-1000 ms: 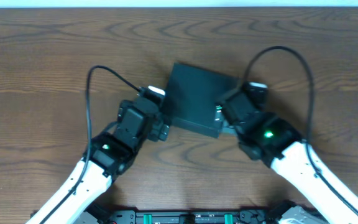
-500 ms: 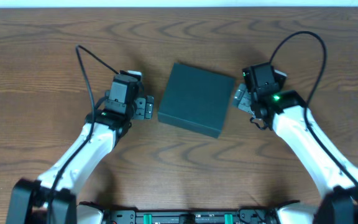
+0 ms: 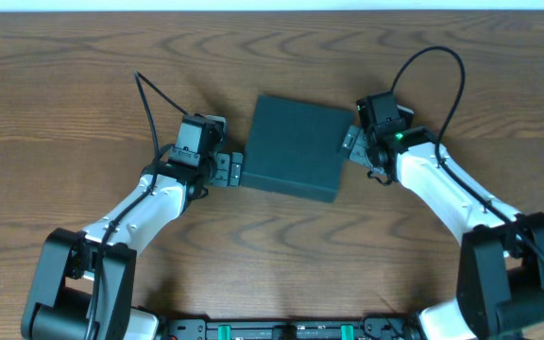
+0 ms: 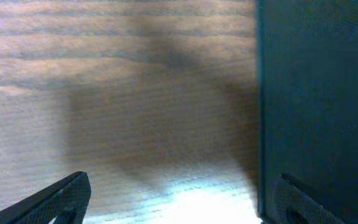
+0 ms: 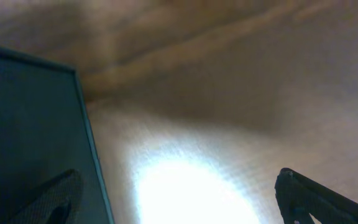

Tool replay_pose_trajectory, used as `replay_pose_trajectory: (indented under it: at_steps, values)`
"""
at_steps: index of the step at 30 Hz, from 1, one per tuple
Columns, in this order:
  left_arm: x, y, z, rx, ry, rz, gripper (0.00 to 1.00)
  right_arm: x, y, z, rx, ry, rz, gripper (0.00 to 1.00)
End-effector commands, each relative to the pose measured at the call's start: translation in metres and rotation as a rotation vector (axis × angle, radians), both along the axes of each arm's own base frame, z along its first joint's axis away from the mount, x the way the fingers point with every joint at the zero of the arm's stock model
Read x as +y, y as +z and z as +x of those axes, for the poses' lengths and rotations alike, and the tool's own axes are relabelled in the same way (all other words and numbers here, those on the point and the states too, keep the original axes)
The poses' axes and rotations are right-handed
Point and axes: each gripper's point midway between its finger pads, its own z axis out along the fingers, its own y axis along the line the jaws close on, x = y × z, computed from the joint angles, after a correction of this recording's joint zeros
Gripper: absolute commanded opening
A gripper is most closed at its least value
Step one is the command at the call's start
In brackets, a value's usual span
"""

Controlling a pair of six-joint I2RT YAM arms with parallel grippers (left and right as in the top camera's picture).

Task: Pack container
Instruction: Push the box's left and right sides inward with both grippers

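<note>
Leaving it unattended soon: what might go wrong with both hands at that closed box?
1. The container lies loose and skewed on the table. A one-sided push from the left hand or the right hand might slide or spin it.
2. Both hands are open, and each wrist view shows a box edge between the fingers. Closing there might pinch a wall and tilt the box rather than open it.

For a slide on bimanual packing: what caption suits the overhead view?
Closed teal container on the wooden table, flanked by the open left gripper and open right gripper.
</note>
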Motion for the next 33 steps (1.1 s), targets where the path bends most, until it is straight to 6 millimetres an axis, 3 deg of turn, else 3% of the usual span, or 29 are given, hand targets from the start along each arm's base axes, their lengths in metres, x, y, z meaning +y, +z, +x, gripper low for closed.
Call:
replay_pose_trajectory:
  at_steps: [1, 13, 19, 26, 33]
  values:
    - [-0.015, 0.009, -0.009, 0.017, -0.026, -0.058, 0.95, 0.018, -0.010, -0.001, 0.028, 0.066, 0.060, 0.99]
    - [0.006, 0.059, -0.013, -0.088, 0.071, -0.021, 0.95, 0.058, -0.028, -0.010, 0.080, 0.146, 0.146, 0.99]
    - [0.009, 0.060, -0.012, -0.097, 0.083, -0.008, 0.95, 0.075, -0.027, -0.013, 0.063, 0.194, 0.138, 0.99]
    - [0.018, 0.061, -0.011, -0.105, 0.108, 0.031, 0.95, 0.058, -0.026, -0.006, 0.036, 0.158, 0.056, 0.99]
    - [0.068, 0.079, -0.013, -0.173, 0.260, 0.223, 0.95, 0.043, -0.026, -0.001, 0.036, 0.121, 0.057, 0.99]
